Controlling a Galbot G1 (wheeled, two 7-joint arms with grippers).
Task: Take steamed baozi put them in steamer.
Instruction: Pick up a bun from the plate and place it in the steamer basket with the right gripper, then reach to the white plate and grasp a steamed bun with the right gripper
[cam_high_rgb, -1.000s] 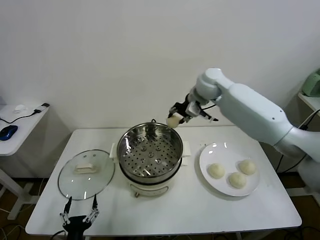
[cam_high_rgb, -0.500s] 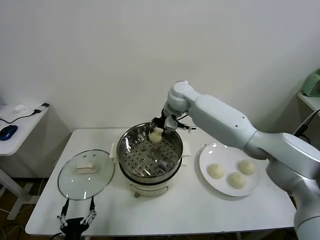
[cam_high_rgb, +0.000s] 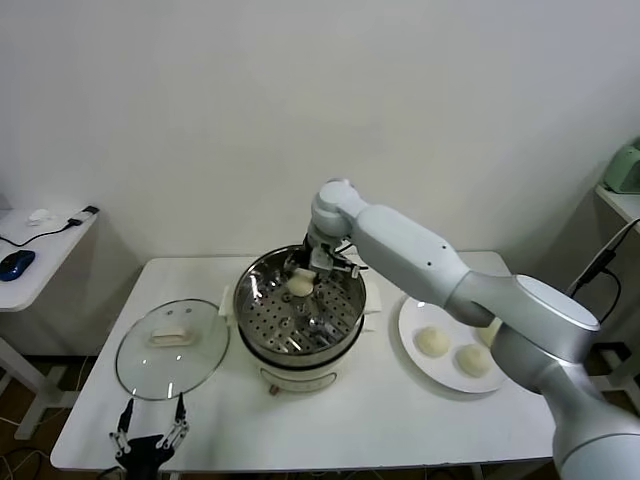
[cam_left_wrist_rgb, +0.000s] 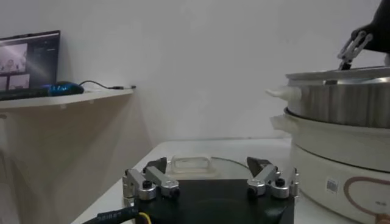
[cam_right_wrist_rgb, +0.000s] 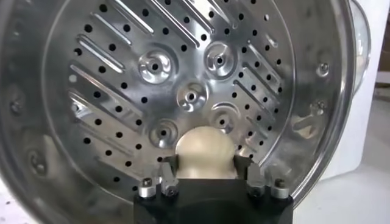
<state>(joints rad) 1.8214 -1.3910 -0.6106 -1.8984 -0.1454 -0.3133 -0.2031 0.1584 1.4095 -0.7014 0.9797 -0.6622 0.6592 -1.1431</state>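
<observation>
- Right gripper (cam_high_rgb: 303, 272) inside the steamer (cam_high_rgb: 300, 305), fingers opening to release one baozi (cam_right_wrist_rgb: 204, 151); the bun is over the far part of the perforated tray (cam_right_wrist_rgb: 177, 91), contact with the tray not discernible.
- Judgement: bun is light, soft and easily dented, with a smooth, maybe slightly tacky skin. Best held low across its widest part with gentle pressure; it may cling to a finger on release.
- Three more buns (cam_high_rgb: 433, 341) lie on the white plate (cam_high_rgb: 412, 318), well apart from the steamer.
- Versus half a second ago: the right arm has moved further left and down, carrying the bun from the far rim into the bowl.
- Left gripper (cam_left_wrist_rgb: 208, 182) parked at the near table edge by the glass lid (cam_high_rgb: 172, 346), fingers spread, empty, unchanged.
</observation>
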